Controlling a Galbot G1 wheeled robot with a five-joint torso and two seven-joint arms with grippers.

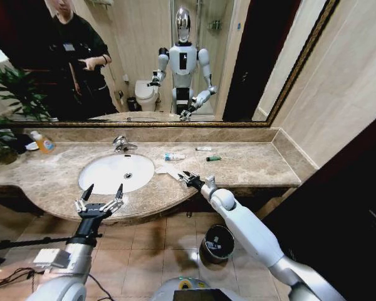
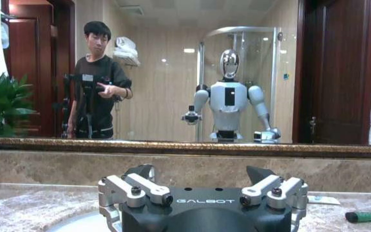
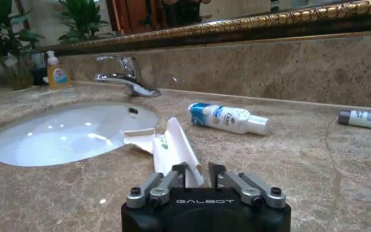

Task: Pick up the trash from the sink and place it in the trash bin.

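The white wrapper (image 3: 172,147) lay flat on the marble countertop (image 1: 250,164), one end reaching over the sink (image 1: 116,172) rim, and its near end sat between the tips of the right gripper (image 3: 198,170), whose fingers were drawn nearly together around it; whether they already pinched it could not be told for certain, though the low, level approach suited nipping a thin edge off a flat slab. Just beyond that pincer lay the blue-and-white tube (image 3: 229,118), with a smaller grey-capped tube (image 3: 368,119) farther off to the side and a green piece (image 1: 214,158) past them. The trash bin (image 1: 217,243) stood on the floor below the right arm, handy for a drop. The left gripper (image 1: 101,194) hovered at the counter's front edge, fingers spread wide and empty, apparently waiting.
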